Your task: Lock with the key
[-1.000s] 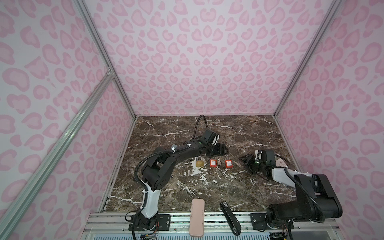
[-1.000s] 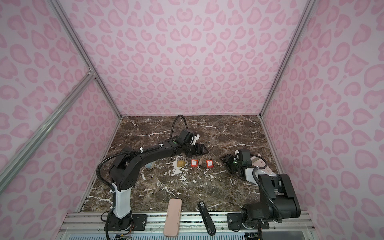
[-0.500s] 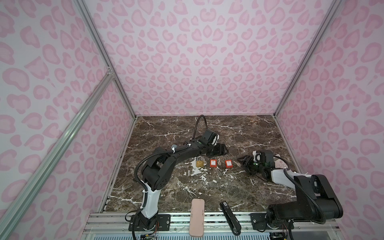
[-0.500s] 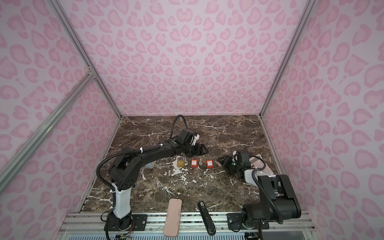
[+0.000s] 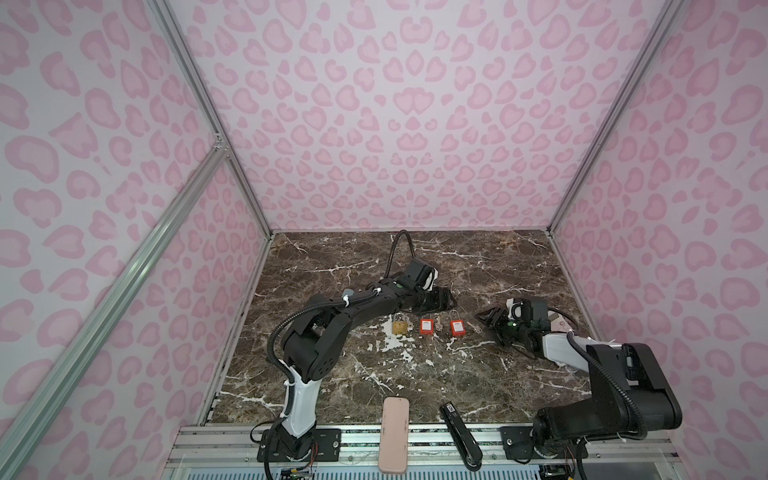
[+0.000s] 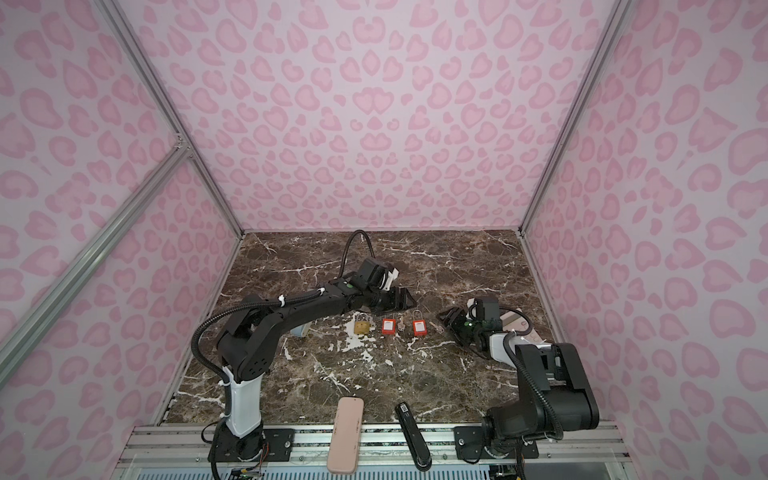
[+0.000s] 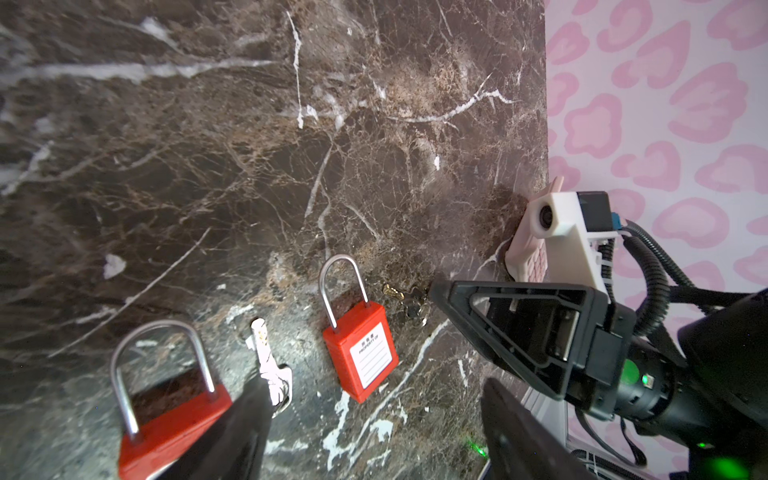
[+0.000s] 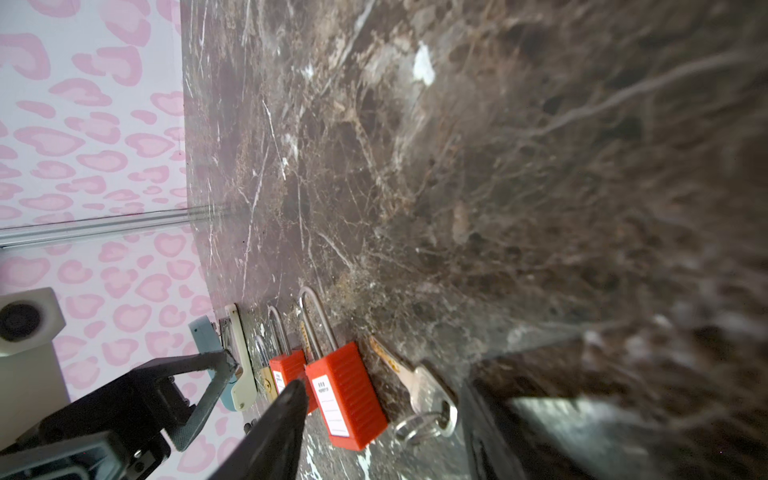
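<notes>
My right claw, apart and empty, sits at the silver ringed key beside a red plastic padlock. I judge a square pinch on its bow best. My left claw: apart, empty.

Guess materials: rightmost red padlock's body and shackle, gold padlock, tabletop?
Rightmost red padlock body: matte moulded plastic, judging by ribbed sides. Shackle: polished steel, probably; silvery glint. Gold padlock: likely brass, yellow metallic sheen. Tabletop: brown marble pattern with white veins; real stone or laminate, cannot tell.
</notes>
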`<state>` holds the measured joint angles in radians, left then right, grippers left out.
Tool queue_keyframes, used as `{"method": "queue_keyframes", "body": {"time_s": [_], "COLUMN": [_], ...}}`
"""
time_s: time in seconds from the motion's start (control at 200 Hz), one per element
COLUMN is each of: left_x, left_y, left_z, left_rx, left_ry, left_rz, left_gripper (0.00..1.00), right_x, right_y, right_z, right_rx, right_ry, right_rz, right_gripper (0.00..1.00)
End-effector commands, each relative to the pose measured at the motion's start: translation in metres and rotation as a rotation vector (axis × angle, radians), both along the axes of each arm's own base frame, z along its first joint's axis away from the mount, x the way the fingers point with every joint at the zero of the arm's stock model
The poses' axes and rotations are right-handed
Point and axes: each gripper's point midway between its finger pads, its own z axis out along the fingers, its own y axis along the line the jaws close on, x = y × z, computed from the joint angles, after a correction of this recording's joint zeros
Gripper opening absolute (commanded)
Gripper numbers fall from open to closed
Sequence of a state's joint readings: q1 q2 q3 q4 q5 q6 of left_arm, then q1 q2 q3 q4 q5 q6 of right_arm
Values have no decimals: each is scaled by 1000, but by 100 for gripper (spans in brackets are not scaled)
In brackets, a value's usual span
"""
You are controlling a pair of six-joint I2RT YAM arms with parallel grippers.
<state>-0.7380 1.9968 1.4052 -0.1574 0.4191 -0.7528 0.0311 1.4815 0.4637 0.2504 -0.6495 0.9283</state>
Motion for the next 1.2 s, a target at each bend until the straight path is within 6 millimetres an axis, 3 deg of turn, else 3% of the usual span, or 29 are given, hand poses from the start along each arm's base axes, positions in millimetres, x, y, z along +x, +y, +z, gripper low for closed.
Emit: {"method": "queue_keyframes", "body": {"time_s": [0.0, 0.52, 0.935, 1.195], "left_x": [3, 3, 3, 5], "left_y": [-2, -3, -3, 1], "left_z": [12, 12, 16, 21], "left_rx": [-24, -26, -29, -23], "left_ry": [-38, -39, -43, -59], "left_rz": [-2, -4, -5, 4], "left_gripper": [81, 81, 81, 81], "right_x": [-1, -16, -15, -7], "right_y": [3, 15, 21, 19], "right_z": [-6, -9, -7, 8], "right_rx": [11, 26, 43, 47], "right_ry": [19, 27, 23, -11], "right_rz": [8, 33, 42, 31], "right_gripper": [61, 61, 61, 61]}}
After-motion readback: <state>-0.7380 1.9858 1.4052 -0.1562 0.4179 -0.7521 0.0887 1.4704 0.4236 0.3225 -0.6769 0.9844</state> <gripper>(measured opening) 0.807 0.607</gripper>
